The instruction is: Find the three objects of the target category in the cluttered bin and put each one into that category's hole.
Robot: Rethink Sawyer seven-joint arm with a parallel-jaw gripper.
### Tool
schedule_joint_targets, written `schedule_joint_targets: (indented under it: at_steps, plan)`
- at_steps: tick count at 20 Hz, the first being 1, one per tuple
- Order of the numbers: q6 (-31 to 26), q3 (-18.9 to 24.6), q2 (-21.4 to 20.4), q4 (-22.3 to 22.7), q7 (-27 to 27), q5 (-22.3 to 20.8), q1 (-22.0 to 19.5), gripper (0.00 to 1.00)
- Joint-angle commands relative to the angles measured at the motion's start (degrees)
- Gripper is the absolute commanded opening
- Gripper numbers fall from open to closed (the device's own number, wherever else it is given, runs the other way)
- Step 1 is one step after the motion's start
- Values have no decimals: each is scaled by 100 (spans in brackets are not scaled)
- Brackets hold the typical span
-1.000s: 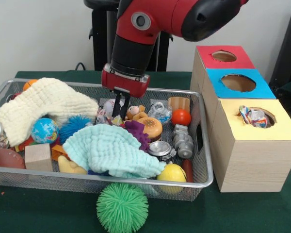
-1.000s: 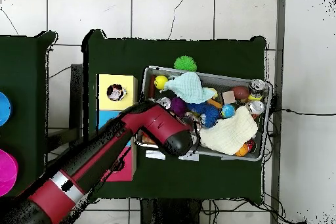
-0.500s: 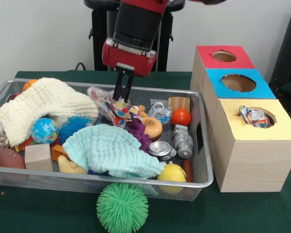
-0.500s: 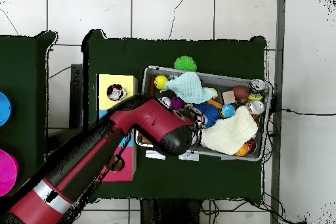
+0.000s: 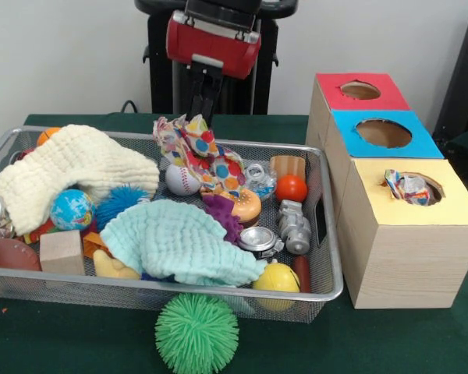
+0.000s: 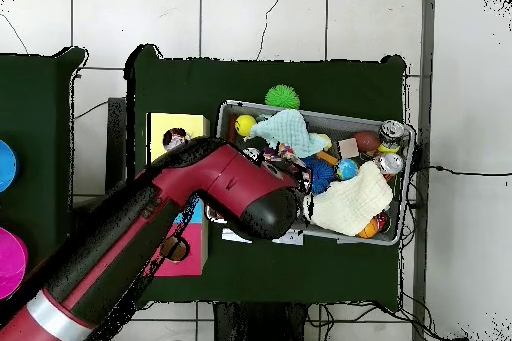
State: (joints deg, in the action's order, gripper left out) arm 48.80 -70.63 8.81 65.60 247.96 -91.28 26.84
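We are pinching the patterned cloth [image 5: 199, 152] in our closed gripper [image 5: 201, 109], holding it above the wire bin [image 5: 327, 257]. Its lower folds are draping over the baseball [image 5: 179, 181] and burger toy [image 5: 246, 204]. Another patterned cloth is sitting in the yellow box's hole [image 5: 409, 187].

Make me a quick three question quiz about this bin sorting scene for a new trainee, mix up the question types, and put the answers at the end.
1. True or false: the gripper holds the patterned cloth lifted above the wire bin.
2. Multiple choice: which box already has a patterned cloth showing in its hole? A) the red box B) the blue box C) the yellow box
3. Fill in: the green spiky ball lies ______ the bin, on the table.

Key
1. True: the fingers pinch the cloth's top and it hangs over the toys.
2. C
3. outside (just in front of it in the front view)
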Motion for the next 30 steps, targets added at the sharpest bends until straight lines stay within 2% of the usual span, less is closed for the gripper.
schedule_joint_targets:
  at_steps: [1, 8, 9, 12, 17, 19, 21, 25, 27, 30]
  plan:
    - [956, 287, -507, -340, 1690, 50, -85, 0]
    - [1429, 17, -693, -700, 2196, -111, -4, 0]
    - [1736, -300, -569, -767, 2217, 163, -2, 0]
    - [2066, -610, -448, -906, 2232, 369, -34, 0]
    - [2408, -983, -322, -1172, 2234, 480, -108, 0]
    - [2737, -1471, -94, -1166, 2259, 846, -147, 0]
    - [3138, -2158, 253, -1038, 2302, 1408, -196, 0]
    - [3618, -2973, 694, -837, 2375, 2218, -232, 0]
    - [3501, -3132, 806, -823, 2384, 2438, -231, 0]
    - [3550, -3120, 838, -848, 2384, 2655, -205, 0]
